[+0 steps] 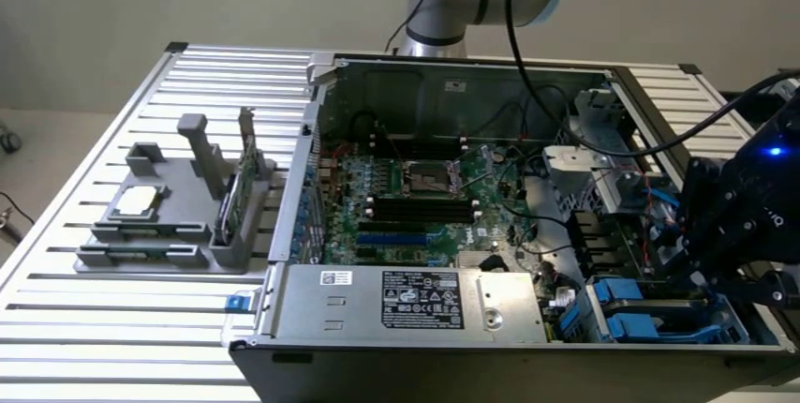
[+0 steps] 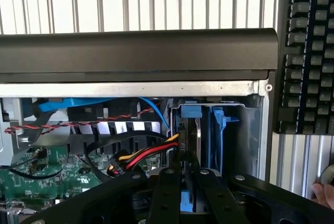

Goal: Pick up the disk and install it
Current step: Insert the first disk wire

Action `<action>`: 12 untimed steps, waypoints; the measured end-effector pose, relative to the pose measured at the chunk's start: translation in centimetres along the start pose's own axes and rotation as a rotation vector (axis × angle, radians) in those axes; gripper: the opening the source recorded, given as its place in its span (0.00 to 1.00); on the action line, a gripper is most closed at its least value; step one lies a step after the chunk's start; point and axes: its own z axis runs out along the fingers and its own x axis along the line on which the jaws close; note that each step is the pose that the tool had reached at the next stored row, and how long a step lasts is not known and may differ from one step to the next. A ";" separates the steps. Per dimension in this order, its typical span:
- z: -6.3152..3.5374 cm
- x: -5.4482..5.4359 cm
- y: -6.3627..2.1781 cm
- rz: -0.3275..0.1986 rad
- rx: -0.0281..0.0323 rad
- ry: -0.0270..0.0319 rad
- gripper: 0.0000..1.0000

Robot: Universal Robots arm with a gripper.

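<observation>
In the wrist view the disk (image 2: 197,140) stands on edge inside the case's drive bay. Its silver edge and blue carrier (image 2: 190,113) show past my black fingers (image 2: 166,190). My gripper (image 2: 187,176) is above the drive bay, not holding the disk. A second blue carrier (image 2: 219,125) stands right beside it against the bay wall. In the exterior view my gripper (image 1: 735,267) hangs low over the drive bays at the case's corner, on that view's right, and leaves the disk there in view.
Red, yellow and black cables (image 2: 146,153) run close to the bay. Blue carriers (image 1: 625,314) sit in the bays beside the power supply (image 1: 413,300). The case's dark wall (image 2: 135,51) lies just beyond. A keyboard (image 2: 308,51) and a person's hand (image 2: 324,192) are outside the case. A grey holder (image 1: 163,225) carries a chip and a card.
</observation>
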 end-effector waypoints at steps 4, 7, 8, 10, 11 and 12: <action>0.07 0.0 -0.04 0.002 -0.0009 -0.0009 0.16; 0.13 0.0 -0.07 0.004 -0.0014 -0.0015 0.16; 0.14 0.0 -0.07 0.004 -0.0015 -0.0017 0.16; 0.17 0.0 -0.08 0.005 -0.0016 -0.0022 0.16; 0.19 0.0 -0.07 0.006 -0.0016 -0.0026 0.16; 0.20 0.0 -0.07 0.006 -0.0017 -0.0032 0.16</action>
